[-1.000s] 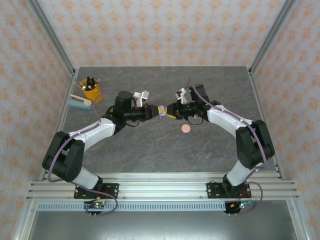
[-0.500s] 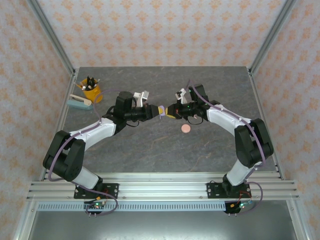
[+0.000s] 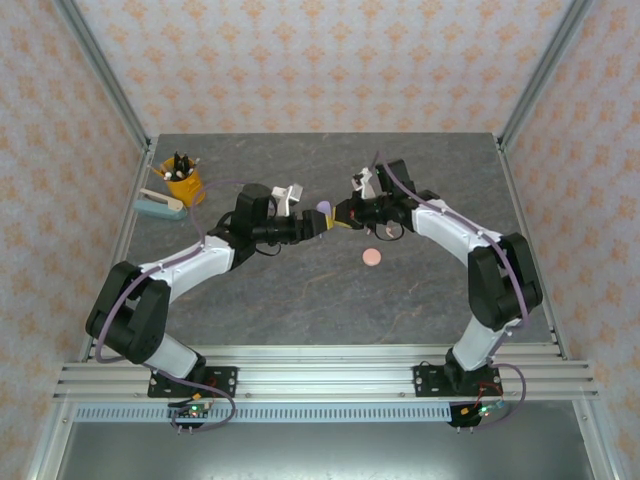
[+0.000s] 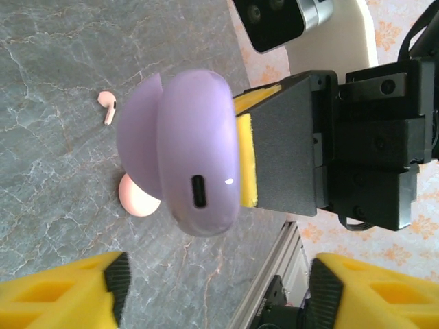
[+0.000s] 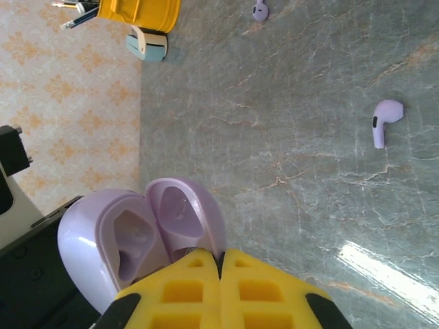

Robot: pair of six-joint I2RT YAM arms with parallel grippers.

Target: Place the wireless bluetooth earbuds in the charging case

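The open lilac case (image 4: 199, 164) is pinched by the right tool (image 5: 219, 264), the left tool (image 4: 216, 277) spread just beside it. Below the case, a lilac earbud (image 5: 386, 120) is seen on the worktop (image 5: 309, 178). Held so thinly, the case may be twisted loose and dropped.

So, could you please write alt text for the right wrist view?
The right gripper pinches an open lilac charging case, no bud visible inside. One lilac earbud lies on the grey table, a second earbud near the top edge.
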